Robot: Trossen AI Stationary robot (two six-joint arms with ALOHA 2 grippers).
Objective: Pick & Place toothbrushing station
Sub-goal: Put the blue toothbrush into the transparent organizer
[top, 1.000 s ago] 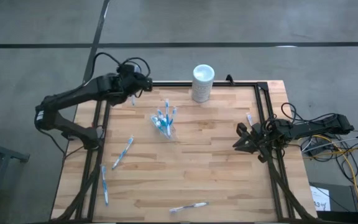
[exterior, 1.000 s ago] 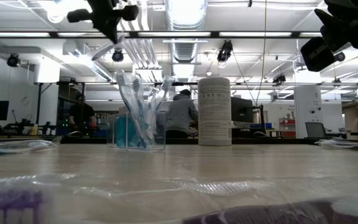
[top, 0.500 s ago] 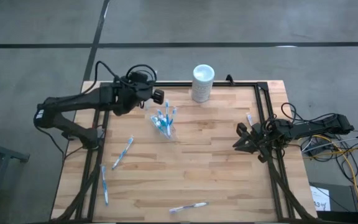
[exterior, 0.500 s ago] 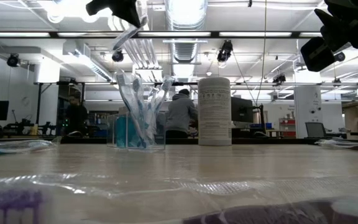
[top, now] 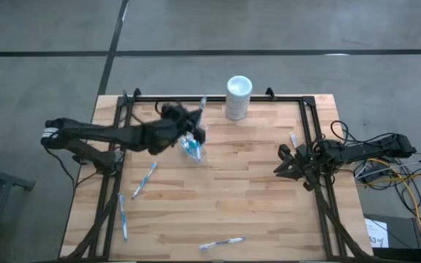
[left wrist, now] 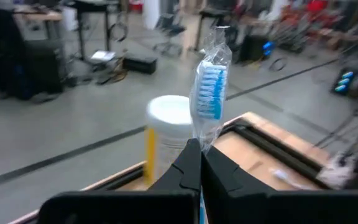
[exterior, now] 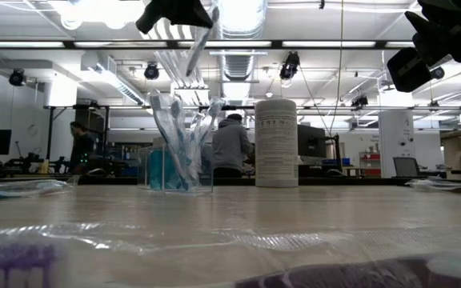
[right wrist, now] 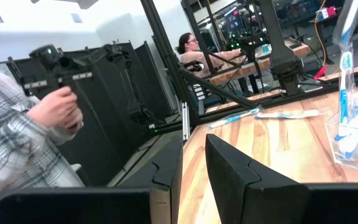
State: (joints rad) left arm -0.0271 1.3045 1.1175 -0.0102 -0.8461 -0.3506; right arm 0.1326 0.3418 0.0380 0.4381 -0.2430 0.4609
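At centre of the overhead frame stands one small clear plastic cup (top: 194,150) on the pale wooden table (top: 254,212), several thin blue-and-white toothbrushes bristling from it. Just above it the left gripper (top: 188,126) is clamped on one film-wrapped toothbrush (left wrist: 210,99). Three more wrapped brushes (top: 145,179) lie, two lower left and one at bottom centre. One white cylinder (top: 238,97) stands upper centre. The right gripper (top: 287,162) waits at right, fingers slightly parted, holding nothing.
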